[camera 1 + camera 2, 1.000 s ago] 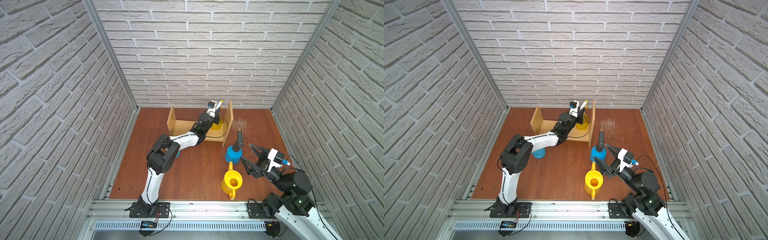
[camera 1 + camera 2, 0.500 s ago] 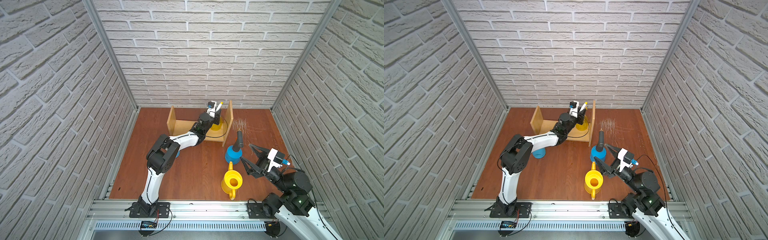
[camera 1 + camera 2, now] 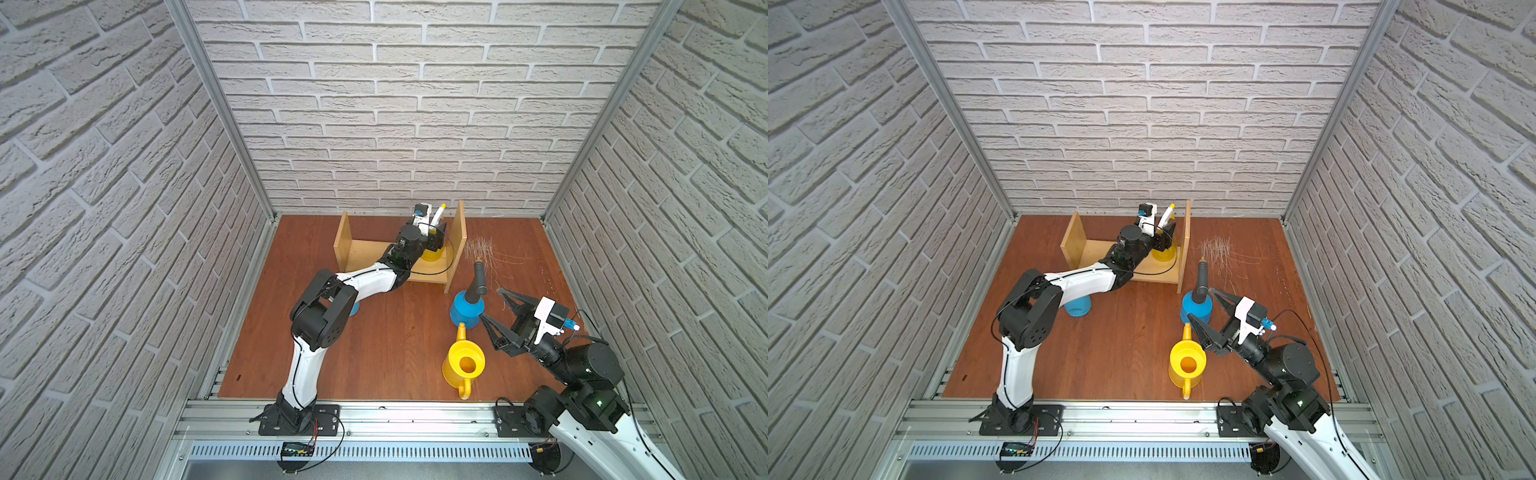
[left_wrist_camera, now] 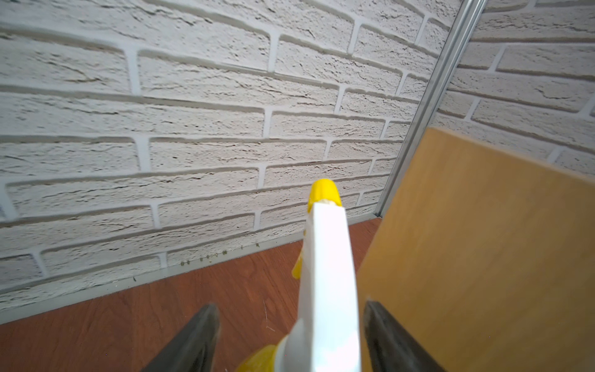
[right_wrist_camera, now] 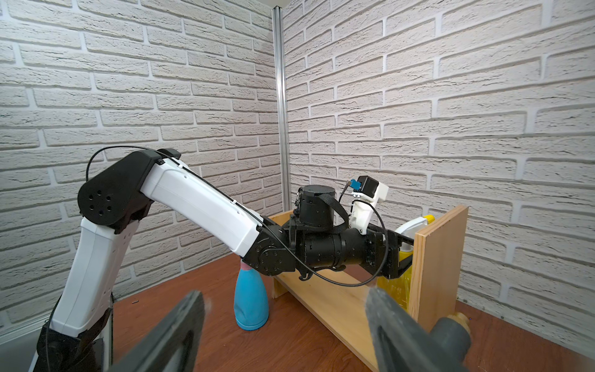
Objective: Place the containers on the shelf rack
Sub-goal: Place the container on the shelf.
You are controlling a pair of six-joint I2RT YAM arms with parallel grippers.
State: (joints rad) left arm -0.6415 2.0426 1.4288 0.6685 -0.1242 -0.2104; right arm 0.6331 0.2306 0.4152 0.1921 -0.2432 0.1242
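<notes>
Left tool (image 4: pixel 289 304) apart astride yellow spray bottle (image 4: pixel 325 257); gaps plain only in left wrist view

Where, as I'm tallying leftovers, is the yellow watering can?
In both top views the yellow watering can stands on the robot's right, just in front of the blue sprayer.

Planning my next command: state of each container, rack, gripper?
Light-wood shelf rack: holds one container.
Translucent yellow white-headed spray bottle: upright on rack.
Blue black-headed pressure sprayer: upright on table.
Yellow watering can: upright on table.
Slim light-blue spray bottle: upright on table.
Left gripper: open, astride yellow bottle.
Right gripper: open, empty.
</notes>
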